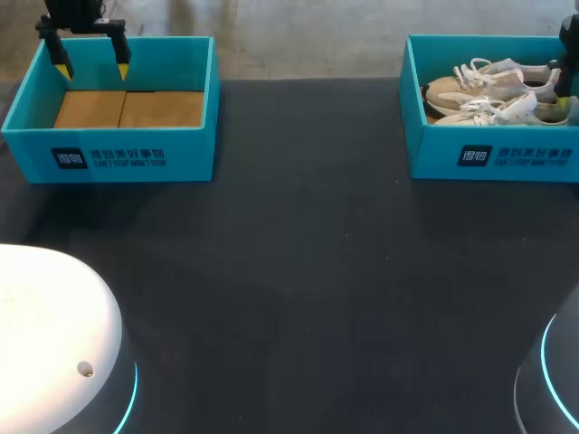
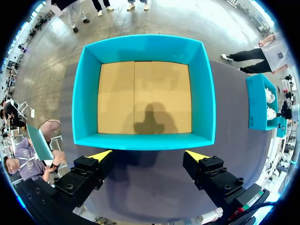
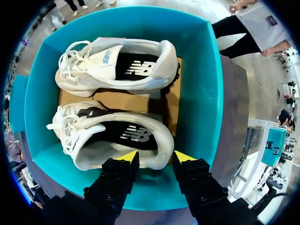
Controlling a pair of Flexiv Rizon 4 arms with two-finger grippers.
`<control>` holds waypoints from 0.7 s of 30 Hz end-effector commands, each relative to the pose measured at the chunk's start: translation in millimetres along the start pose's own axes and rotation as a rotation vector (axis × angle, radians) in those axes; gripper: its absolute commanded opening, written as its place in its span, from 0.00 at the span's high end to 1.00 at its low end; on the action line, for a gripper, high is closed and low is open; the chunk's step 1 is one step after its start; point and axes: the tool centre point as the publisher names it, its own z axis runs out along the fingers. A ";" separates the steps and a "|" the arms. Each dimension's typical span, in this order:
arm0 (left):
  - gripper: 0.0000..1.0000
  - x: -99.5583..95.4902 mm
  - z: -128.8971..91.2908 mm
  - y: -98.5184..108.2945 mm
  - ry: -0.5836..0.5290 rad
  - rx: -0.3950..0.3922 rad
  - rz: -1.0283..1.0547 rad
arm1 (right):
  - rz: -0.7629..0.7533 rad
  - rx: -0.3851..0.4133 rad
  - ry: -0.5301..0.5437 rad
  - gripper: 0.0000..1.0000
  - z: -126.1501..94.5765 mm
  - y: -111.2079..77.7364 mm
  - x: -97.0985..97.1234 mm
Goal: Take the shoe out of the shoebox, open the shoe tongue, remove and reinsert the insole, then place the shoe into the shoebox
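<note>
Dark table (image 1: 298,271); overhead, right shoebox (image 1: 493,155) cropped, right end effector (image 3: 155,157) mostly hidden.

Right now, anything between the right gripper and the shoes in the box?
Nothing visible. The right gripper is open over the heel of the nearer shoe. The box has no lid, and the other shoe lies beside the nearer one, not on top of it.
</note>
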 end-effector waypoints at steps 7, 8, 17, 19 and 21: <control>0.00 -0.1 0.3 -0.2 0.000 0.000 0.000 | 0.007 0.006 0.010 0.54 15.1 7.7 -3.8; 0.00 -0.1 0.3 -0.2 0.000 0.000 0.000 | 0.008 0.004 0.010 0.54 16.2 8.1 -4.3; 0.00 -0.1 0.3 -0.2 0.000 0.000 0.000 | 0.010 0.004 0.017 0.58 29.1 9.8 -6.3; 0.00 -0.1 0.3 -0.2 0.000 0.000 0.000 | 0.013 0.006 0.024 0.60 31.1 9.7 -6.2; 0.00 -0.1 0.3 -0.2 0.000 0.000 0.000 | 0.014 0.005 0.027 0.60 32.7 9.4 -6.1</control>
